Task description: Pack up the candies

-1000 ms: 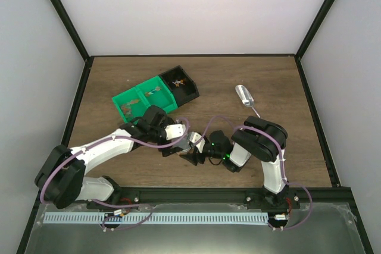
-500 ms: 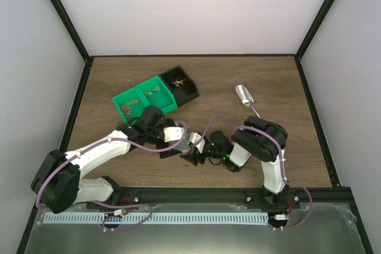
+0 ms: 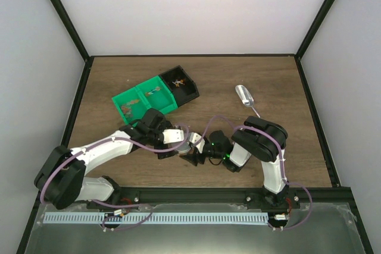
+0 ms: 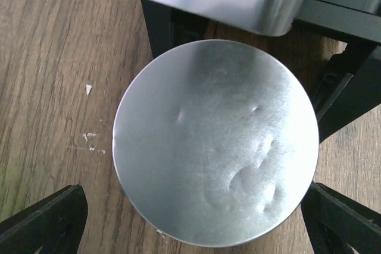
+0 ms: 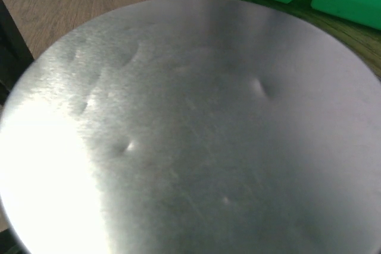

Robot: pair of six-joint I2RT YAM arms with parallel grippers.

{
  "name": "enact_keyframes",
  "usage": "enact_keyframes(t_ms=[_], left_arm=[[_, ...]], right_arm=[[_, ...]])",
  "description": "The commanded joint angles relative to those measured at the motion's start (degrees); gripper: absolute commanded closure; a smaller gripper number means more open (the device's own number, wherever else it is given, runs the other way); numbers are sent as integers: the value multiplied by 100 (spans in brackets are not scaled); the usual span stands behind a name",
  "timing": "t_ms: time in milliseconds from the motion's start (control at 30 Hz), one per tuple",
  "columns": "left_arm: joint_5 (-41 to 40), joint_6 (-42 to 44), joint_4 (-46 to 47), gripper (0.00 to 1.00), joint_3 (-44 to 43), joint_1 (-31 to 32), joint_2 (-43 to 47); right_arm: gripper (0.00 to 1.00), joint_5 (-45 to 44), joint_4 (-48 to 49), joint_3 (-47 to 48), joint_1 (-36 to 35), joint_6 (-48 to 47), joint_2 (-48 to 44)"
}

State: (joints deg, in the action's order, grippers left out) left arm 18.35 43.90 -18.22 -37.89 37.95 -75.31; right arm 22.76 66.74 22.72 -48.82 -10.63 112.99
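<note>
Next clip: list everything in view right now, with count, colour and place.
table: 1, brown wood, under everything
green bin: 1, green, rear left
black bin: 1, black, against the green bin's right end
candies: too small to count, mostly orange, in both bins
scoop: 1, silver, right of centre
lid: 1, silver-grey, front centre
left end effector: 1, black, open, fingers either side of the lid
right end effector: 1, black, fingers around the jar below the lid, apparently gripping it

- grey lid [image 4: 214, 141] sits betw left gripper [image 4: 190, 221] fingers [image 4: 41, 218], slim gaps each side.
- green bin [image 3: 143, 100], black bin [image 3: 180, 84] block far-left side.
- open wood on table [image 3: 297, 135] r of scoop [image 3: 244, 95].
</note>
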Motion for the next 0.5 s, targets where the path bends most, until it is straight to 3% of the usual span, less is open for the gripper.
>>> enact_keyframes(t_ms=[0, 333, 467], left_arm=[[-450, -234, 286, 0, -28, -158, -81], [-129, -392, 94, 0, -317, -1144, -414], [453, 383, -399, 0, -257, -1212, -118]], right_arm=[[52, 248, -569, -75, -15, -12, 182], [55, 245, -582, -85, -23, -79, 178], [55, 164, -600, -63, -23, -19, 200]])
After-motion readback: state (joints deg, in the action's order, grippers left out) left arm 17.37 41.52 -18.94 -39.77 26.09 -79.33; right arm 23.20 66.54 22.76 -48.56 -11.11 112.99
